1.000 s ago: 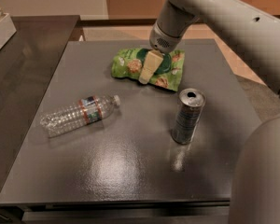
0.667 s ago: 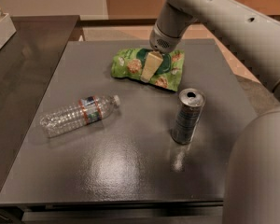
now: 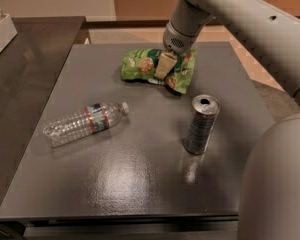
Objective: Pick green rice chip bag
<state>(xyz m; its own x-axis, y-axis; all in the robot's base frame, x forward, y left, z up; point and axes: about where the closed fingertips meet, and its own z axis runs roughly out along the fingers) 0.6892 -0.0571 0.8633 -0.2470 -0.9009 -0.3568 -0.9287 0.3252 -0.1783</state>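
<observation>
The green rice chip bag (image 3: 140, 66) lies crumpled on the dark grey table (image 3: 140, 184), at the far middle. It is bright green with pictures of tan rice cakes. My gripper (image 3: 163, 65) comes down from the upper right on a pale arm (image 3: 230, 14). It is right at the middle of the bag, touching or pressing into it. The gripper covers part of the bag.
A clear plastic water bottle (image 3: 85, 124) with a red label lies on its side at the left. An open drink can (image 3: 201, 124) stands upright at the right, in front of the bag. A white box (image 3: 0, 31) sits on the counter at the far left.
My gripper has shifted slightly towards the far side over the bag. The bag has been pinched and shifted slightly towards the far side, but the bottle and can stay where they were.
</observation>
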